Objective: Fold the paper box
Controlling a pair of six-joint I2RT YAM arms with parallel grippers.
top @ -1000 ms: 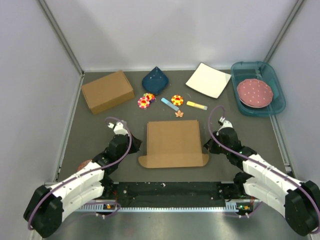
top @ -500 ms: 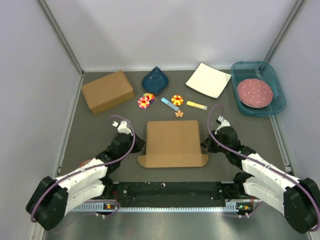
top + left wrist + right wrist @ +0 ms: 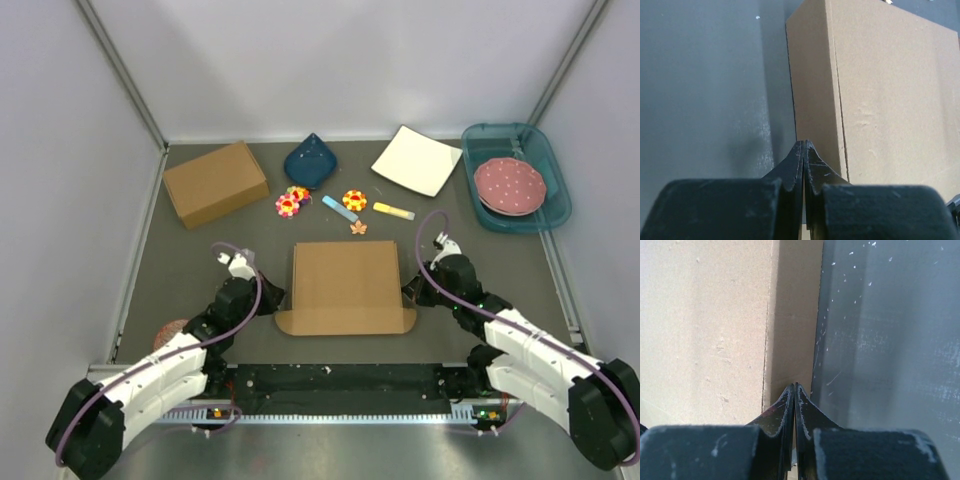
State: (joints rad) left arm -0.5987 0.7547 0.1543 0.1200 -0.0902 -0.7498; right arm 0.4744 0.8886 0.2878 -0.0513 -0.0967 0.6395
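Starting at the left gripper (image 3: 804, 145): fingers pressed together, nothing held, tip at the left side edge of the plain brown cardboard mailer box. The right gripper (image 3: 794, 386) mirrors it, closed up empty at the right side edge. You cannot tell if either touches the card. The box stands with its side walls up between them, toward the near edge of the dark grey table (image 3: 200, 260). Its side creases run near-to-far, so you'd likely work inward from both sides.

A lab test cell: white walls (image 3: 350, 60), aluminium posts (image 3: 121, 70), grey mat (image 3: 350, 165).
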